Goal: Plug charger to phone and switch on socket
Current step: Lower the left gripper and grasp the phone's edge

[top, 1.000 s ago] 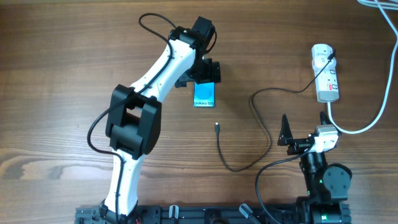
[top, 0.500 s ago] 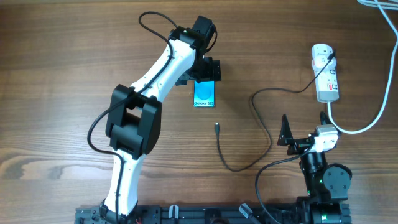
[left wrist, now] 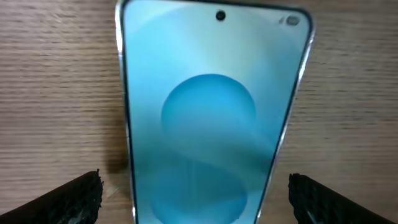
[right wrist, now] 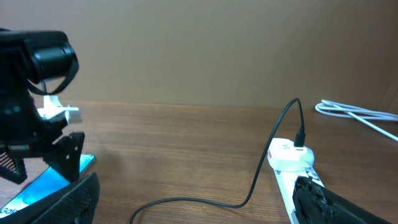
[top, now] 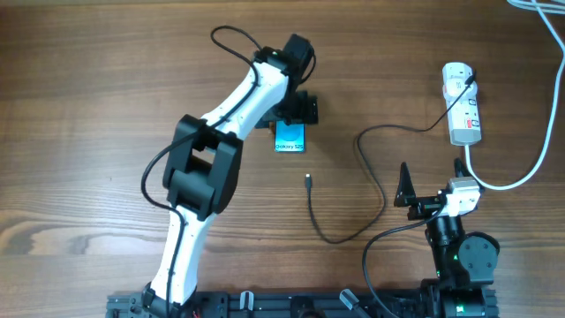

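Phone flat, L arm outstretched, L end effector spread over it

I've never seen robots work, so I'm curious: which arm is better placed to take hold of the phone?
Left. The left hand hangs open right over the phone, with its fingers on either side of it. The right hand sits open near its own base, well away from the phone.

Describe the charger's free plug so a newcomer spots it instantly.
Start at the turquoise-screened phone mid-table under the left gripper. Just below it, toward the robot, lies the small black plug. It ends the thin black cable, unlike the thicker white cord by the socket.
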Robot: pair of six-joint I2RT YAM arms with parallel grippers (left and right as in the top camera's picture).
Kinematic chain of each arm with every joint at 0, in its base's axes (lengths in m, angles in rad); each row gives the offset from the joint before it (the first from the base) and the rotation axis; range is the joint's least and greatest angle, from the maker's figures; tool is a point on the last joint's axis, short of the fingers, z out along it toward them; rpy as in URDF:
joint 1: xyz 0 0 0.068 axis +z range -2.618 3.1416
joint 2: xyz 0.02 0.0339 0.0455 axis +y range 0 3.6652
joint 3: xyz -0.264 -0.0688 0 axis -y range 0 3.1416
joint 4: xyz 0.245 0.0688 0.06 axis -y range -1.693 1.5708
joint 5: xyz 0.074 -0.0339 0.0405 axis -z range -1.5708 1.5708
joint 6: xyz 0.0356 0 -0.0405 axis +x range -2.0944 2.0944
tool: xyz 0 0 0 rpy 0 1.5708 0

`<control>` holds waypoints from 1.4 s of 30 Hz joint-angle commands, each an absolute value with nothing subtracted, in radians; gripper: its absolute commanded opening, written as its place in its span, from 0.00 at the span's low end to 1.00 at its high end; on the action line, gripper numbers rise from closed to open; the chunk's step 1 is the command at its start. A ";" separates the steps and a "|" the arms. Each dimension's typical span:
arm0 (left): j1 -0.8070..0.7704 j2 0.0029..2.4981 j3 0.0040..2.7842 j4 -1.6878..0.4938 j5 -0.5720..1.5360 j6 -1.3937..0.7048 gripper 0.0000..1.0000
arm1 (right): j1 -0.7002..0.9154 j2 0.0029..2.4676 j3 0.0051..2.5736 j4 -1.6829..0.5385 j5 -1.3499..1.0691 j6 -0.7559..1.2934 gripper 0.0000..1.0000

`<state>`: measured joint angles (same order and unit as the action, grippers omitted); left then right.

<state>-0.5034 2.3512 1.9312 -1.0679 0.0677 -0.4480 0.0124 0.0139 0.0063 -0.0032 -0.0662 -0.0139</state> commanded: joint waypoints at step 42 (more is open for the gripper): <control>-0.541 2.373 1.952 -1.112 0.018 -0.480 0.69 | 0.016 0.010 0.006 0.001 -0.052 -0.026 1.00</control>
<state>-0.5388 2.3878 1.9537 -1.0924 -0.0086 -0.4580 0.0124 0.0139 0.0063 -0.0032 -0.0662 -0.0139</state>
